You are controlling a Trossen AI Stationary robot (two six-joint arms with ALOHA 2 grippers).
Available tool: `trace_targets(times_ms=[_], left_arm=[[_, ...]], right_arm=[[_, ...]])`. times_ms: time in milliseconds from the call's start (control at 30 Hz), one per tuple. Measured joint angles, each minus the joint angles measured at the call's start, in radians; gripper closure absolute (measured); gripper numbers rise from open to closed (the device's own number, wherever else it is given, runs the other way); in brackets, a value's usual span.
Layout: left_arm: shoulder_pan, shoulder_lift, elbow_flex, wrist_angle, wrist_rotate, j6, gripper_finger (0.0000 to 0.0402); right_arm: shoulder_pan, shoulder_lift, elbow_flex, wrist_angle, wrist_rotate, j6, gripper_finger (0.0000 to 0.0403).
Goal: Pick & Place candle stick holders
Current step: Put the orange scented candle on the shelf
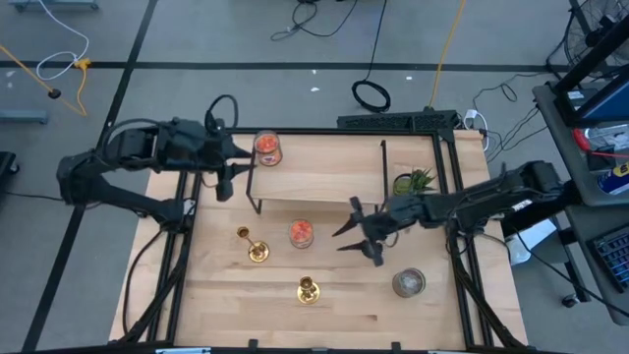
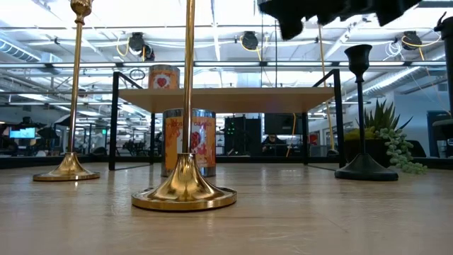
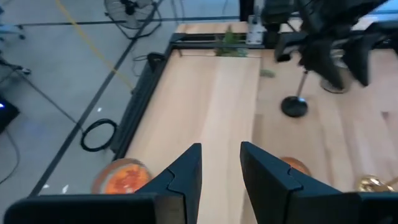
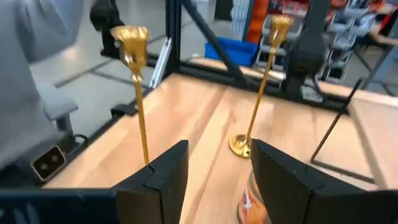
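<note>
Two gold candle stick holders point(image 1: 251, 246) point(image 1: 308, 289) stand upright on their round bases on the table's near half. Both also show in the right wrist view point(image 4: 140, 93) point(image 4: 261, 93). A black candle stick holder point(image 2: 361, 120) stands on its base point(image 3: 294, 104) right of the middle. My right gripper point(image 1: 352, 234) hovers above it, open, with nothing between its fingers point(image 4: 217, 174), and is clear of the holder's cup in the low view. My left gripper point(image 1: 231, 167) hangs open and empty point(image 3: 221, 174) above the left end of the shelf.
A low wooden shelf point(image 1: 314, 177) on a black frame stands at the table's far middle, with an orange jar candle point(image 1: 267, 147) on its left end. Another orange jar point(image 1: 301, 233) stands on the table before it. A grey jar point(image 1: 409, 283) and a plant point(image 1: 418, 182) are on the right.
</note>
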Motion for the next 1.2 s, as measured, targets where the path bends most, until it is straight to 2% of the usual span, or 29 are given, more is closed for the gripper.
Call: trace_targets(times_ms=[233,400,467,667,933,1200], left_arm=[[-0.069,0.015,0.0,0.0,-0.076,-0.002,0.0284],[-0.077,0.022,0.0,0.001,-0.106,-0.002,0.0284],[-0.076,0.021,0.0,0.001,-0.107,-0.002,0.0284],[-0.076,0.021,0.0,0.001,-0.107,0.002,0.0284],[-0.076,0.021,0.0,0.001,-0.107,0.003,0.0284],[-0.077,0.021,0.0,0.001,-0.106,0.007,0.0284]], right_arm=[[-0.005,0.178,0.1,-0.044,0.0,-0.065,0.0234],[-0.045,0.213,0.232,-0.259,0.0,-0.061,0.0234],[-0.062,0.219,0.27,-0.293,0.0,-0.051,0.0234],[-0.081,0.287,0.282,-0.254,-0.109,-0.071,0.0234],[-0.104,0.426,0.282,-0.15,-0.106,-0.128,0.0234],[-0.127,0.485,0.282,-0.134,-0.116,-0.222,0.0234]])
